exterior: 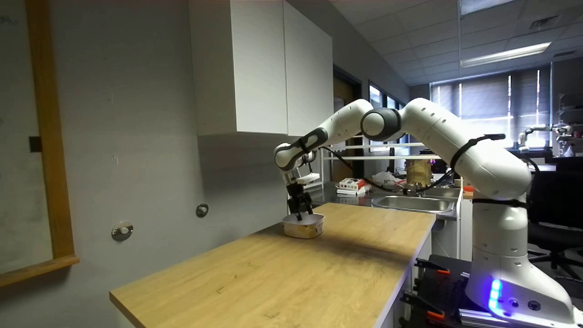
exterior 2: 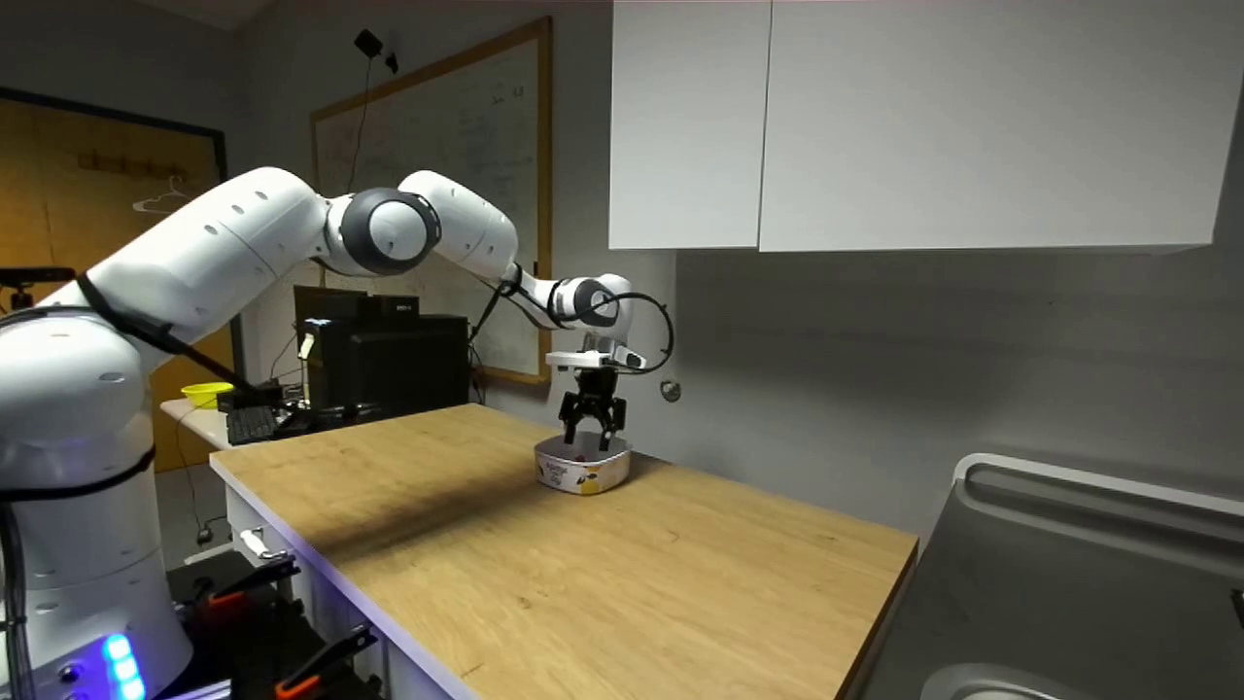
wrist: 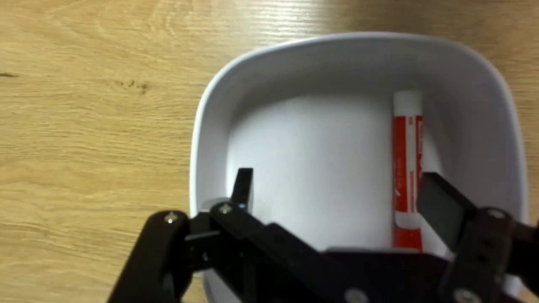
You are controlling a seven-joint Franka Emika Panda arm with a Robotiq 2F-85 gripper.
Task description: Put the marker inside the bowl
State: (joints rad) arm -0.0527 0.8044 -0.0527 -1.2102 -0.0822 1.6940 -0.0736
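I have the gripper (wrist: 337, 187) spread wide with nothing in its grasp at the mouth of the white bowl (wrist: 353, 63), and on my wrist view the red marker (wrist: 406, 164) lies inside, along the bowl's floor near one wall.

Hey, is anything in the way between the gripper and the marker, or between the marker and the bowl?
Nothing visible is. In the wrist view, the marker already lies inside the bowl, and no object shows between it and the open gripper. The gripper itself hides one end, though.
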